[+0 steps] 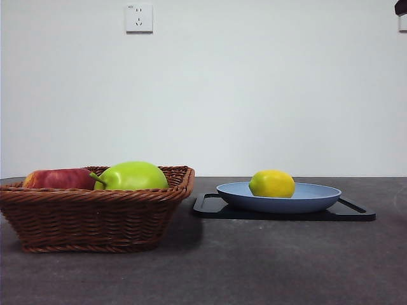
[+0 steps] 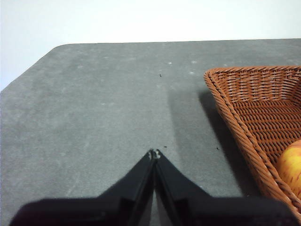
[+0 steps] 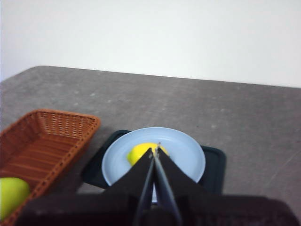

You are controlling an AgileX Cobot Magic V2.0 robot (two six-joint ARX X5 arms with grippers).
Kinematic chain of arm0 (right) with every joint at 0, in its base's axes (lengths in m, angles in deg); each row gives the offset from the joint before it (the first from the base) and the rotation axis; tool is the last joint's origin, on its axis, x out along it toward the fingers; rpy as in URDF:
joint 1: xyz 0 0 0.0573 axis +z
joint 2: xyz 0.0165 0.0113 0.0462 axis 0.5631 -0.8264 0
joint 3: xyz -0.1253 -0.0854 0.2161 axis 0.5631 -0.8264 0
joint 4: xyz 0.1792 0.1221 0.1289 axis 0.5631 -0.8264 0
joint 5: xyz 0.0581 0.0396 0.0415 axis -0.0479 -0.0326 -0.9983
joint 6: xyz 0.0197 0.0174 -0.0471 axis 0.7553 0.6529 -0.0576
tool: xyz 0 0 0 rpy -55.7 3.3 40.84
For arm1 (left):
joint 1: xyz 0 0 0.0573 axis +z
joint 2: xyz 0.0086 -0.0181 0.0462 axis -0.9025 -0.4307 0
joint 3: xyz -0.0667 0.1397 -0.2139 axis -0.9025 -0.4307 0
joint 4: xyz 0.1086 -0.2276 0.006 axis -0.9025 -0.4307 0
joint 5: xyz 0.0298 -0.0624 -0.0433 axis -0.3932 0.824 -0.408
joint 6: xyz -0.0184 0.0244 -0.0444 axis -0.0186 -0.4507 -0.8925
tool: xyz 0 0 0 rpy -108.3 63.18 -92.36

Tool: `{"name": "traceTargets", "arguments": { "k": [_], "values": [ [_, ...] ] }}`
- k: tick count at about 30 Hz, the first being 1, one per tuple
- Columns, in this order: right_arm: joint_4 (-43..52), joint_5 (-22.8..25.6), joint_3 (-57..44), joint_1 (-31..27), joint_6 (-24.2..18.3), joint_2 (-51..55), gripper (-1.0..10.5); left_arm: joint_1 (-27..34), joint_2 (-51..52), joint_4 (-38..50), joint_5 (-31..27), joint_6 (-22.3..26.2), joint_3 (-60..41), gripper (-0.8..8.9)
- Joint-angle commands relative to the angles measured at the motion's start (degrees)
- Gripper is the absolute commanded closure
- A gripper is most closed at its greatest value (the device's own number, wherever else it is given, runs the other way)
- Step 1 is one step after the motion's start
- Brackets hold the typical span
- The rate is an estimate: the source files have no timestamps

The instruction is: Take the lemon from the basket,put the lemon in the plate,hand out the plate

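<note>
The yellow lemon (image 1: 272,183) lies in the blue plate (image 1: 318,198), which rests on a flat black tray (image 1: 356,215) right of the wicker basket (image 1: 95,216). In the right wrist view the lemon (image 3: 136,152) sits in the plate (image 3: 186,157), partly hidden behind my right gripper (image 3: 154,151), which is shut, empty and held above the plate. My left gripper (image 2: 154,154) is shut and empty over bare table beside the basket (image 2: 254,108). Only a black tip (image 1: 400,7) of an arm shows in the front view.
The basket holds a red apple (image 1: 58,178) and a green pear-like fruit (image 1: 132,176); the apple (image 2: 290,167) shows in the left wrist view, the green fruit (image 3: 10,195) in the right wrist view. A wall socket (image 1: 138,18) is behind.
</note>
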State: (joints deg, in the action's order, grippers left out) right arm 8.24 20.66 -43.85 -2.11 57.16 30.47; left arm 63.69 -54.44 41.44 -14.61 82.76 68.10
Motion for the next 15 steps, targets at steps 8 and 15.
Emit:
{"name": "traceTargets", "arguments": {
  "k": [8, 15],
  "values": [
    [-2.5, -12.0, -9.0, -14.6, -4.3, 14.4, 9.4, 0.2, 0.2, 0.6, -0.2, -0.5, -0.3, 8.05],
    [-1.2, -23.1, -20.1, -27.4, -3.5, 20.7, 9.4, 0.2, 0.2, 0.5, -0.2, -0.5, -0.3, 8.05]
  ]
}}
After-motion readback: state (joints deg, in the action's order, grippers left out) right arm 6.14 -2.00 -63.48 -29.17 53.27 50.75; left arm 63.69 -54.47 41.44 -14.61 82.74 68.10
